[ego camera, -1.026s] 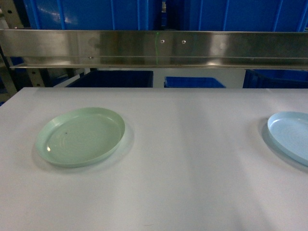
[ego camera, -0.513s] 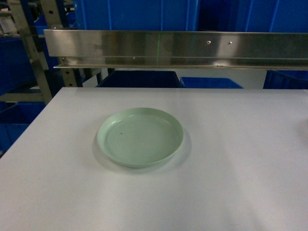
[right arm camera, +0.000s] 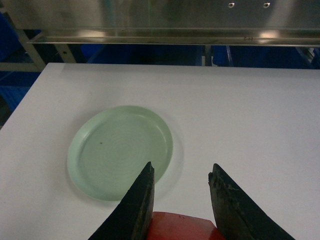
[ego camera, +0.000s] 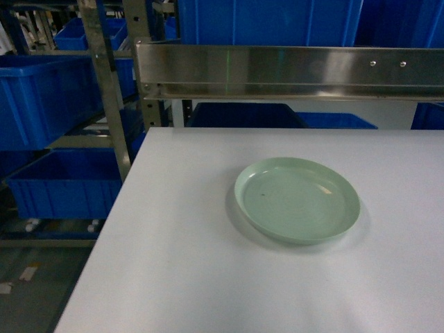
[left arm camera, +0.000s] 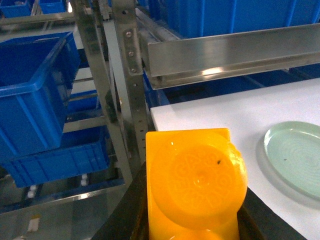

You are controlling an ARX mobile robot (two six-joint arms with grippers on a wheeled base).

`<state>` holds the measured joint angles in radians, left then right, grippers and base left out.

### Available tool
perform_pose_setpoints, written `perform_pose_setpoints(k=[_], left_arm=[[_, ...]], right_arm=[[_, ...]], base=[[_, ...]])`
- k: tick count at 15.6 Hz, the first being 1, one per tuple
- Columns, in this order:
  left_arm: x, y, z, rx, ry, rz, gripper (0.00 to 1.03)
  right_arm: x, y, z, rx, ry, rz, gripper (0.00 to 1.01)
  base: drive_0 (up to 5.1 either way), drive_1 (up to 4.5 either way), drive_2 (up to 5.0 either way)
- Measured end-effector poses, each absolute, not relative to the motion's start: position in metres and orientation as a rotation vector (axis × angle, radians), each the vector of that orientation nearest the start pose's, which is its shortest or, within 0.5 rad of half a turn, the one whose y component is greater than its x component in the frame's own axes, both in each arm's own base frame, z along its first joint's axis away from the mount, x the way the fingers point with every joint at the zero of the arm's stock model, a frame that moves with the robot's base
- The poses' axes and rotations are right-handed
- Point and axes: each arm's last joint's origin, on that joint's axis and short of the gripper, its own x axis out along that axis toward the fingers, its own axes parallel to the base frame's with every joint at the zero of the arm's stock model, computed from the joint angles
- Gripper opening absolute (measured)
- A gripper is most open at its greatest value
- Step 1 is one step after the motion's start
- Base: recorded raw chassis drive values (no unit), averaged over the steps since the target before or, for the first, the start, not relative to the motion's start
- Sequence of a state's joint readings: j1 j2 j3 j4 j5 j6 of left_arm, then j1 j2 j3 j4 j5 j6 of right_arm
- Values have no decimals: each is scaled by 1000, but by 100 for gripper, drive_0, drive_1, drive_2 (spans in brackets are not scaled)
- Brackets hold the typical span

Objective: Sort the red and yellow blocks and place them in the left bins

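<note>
1. White table fills the head view, under a steel rail.
2. Blue bins sit on a rack left of the table, one above another.
3. Green plate lies on the table.
4. Left gripper clamps a yellow brick.
5. Right gripper holds a red block.
</note>
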<state>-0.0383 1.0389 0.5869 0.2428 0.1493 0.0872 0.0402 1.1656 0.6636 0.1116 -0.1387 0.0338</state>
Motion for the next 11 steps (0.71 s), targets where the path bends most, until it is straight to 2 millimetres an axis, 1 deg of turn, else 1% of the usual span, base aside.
perform_pose_setpoints(k=[11], left_arm=[[227, -13, 258, 75, 204, -197, 28]], right_arm=[[248, 14, 244, 52, 392, 170, 28]], base=[[-503, 243, 243]])
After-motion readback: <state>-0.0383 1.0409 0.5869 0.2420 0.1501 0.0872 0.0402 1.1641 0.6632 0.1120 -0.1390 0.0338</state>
